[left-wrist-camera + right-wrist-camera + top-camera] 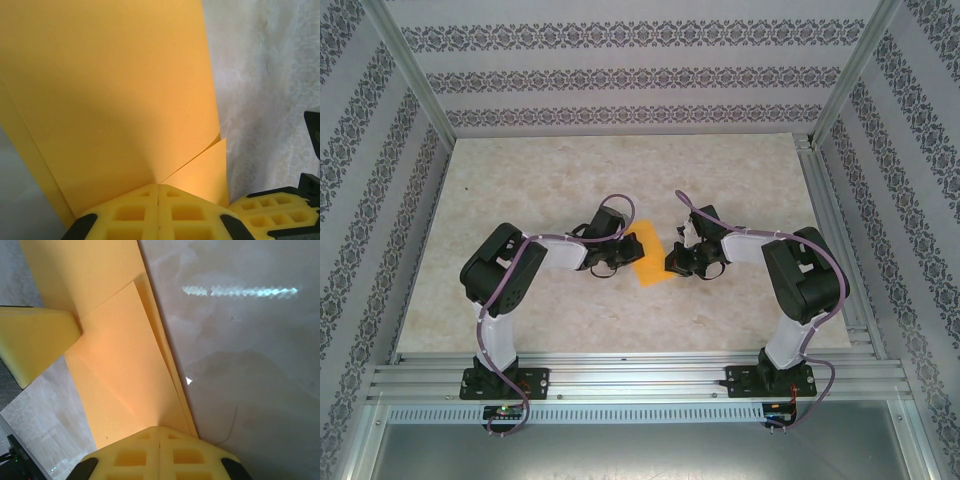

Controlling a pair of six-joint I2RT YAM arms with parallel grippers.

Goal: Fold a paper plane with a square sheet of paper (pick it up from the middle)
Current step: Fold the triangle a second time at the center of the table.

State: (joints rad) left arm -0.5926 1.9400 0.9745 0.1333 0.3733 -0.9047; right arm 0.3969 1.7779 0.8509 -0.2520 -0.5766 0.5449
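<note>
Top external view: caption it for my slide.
Left end effector and right end effector hold the orange-yellow paper at the table centre.

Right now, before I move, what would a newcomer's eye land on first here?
The bright orange-yellow paper stands out at the middle of the pale marbled table. The left gripper and the right gripper are on it from opposite sides, the left barely open and the right shut. In the right wrist view, its folded layers overlap along one edge.

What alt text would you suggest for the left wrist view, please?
The left gripper, barely open, pinches the edge of an orange-yellow sheet of paper that bears a folded flap at right; pale marbled table lies beyond.
</note>
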